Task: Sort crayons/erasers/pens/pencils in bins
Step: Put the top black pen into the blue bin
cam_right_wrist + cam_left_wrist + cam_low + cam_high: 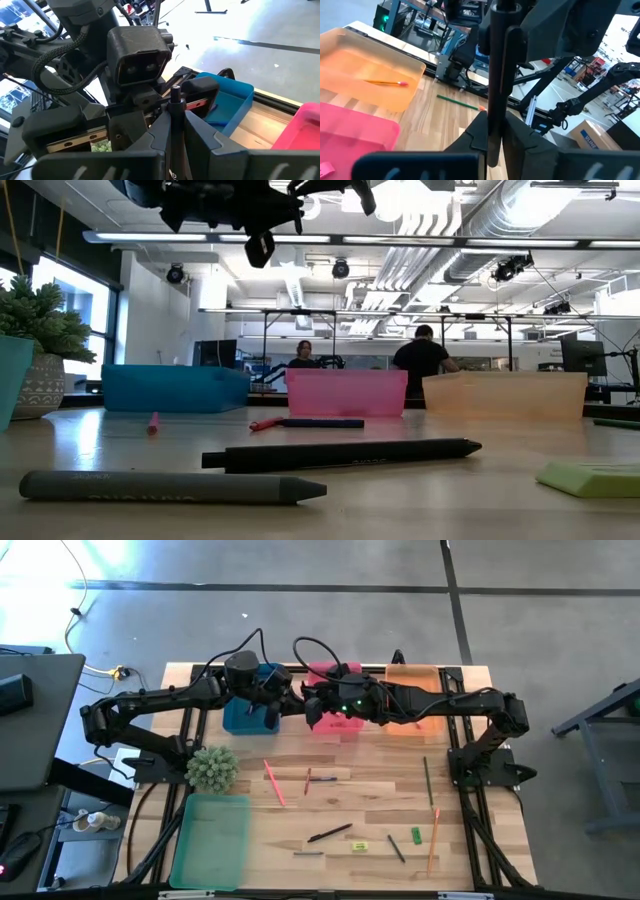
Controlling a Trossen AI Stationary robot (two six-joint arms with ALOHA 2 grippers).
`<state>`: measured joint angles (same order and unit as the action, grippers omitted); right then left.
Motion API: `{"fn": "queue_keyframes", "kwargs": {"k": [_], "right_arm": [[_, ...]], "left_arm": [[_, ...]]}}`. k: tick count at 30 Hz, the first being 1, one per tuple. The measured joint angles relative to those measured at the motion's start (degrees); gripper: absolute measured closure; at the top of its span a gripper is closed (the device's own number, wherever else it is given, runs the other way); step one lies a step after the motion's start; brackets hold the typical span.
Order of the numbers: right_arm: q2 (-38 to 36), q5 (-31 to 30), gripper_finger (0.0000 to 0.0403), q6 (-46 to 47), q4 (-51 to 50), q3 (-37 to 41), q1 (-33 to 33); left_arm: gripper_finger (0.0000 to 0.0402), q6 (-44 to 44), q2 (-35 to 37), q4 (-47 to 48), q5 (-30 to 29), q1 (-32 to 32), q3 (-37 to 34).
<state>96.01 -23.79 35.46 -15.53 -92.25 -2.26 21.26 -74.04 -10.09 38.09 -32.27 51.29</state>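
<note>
While the loose things lie at the front of the table, a dark grey crayon [170, 486], a black pen [340, 454] and a green eraser [590, 477] well apart from any arm, the trouble I'd watch for is farther back and up in the air. Both arms meet above the gap between the blue bin [175, 388] and the pink bin [347, 392]. The left gripper [492, 135] is pinched narrow on a dark pen [495, 60], or so I take the slim stick to be, and the right gripper [172, 125] is clamped on the same stick, the two claws nearly touching. It looks like a handover, and that is the risky part. If one arm pulls away before the other lets go, the pen could twist in the pads, bend, or flick off sideways. If both loosen together, it would drop between the bins or into the wrong one. With the fingers so close, a small misjudged move might also knock one claw into the other. Beyond them, the orange bin [505, 394] holds a pencil [385, 82], and a flung pen could land there too.
</note>
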Motion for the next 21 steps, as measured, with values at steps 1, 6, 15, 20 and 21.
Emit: {"fn": "queue_keyframes", "kwargs": {"k": [1,6,15,20,21], "right_arm": [[0.0,0.02,0.0376,-0.08,-0.02,0.0,0.0],[0.0,0.2,0.0361,-1.72,-0.16,0.02,0.0],[-0.14,0.24,0.0251,-0.98,-5.28,0.13,-1.07],[-2.38,0.33,0.0213,-1.45,-9.15,0.17,-3.02],[-2.83,0.32,0.021,-2.04,-10.07,0.17,-3.64]], "left_arm": [[0.0386,-0.07,0.0,0.0,0.0,0.0,0.0],[0.0379,-0.4,0.0,0.14,0.0,0.0,0.0],[0.0386,-4.36,0.0,6.39,-3.23,-2.22,0.0],[0.0386,-8.13,0.08,13.27,-9.39,-5.52,0.0],[0.0386,-8.7,0.09,14.88,-10.55,-6.22,0.0]]}}
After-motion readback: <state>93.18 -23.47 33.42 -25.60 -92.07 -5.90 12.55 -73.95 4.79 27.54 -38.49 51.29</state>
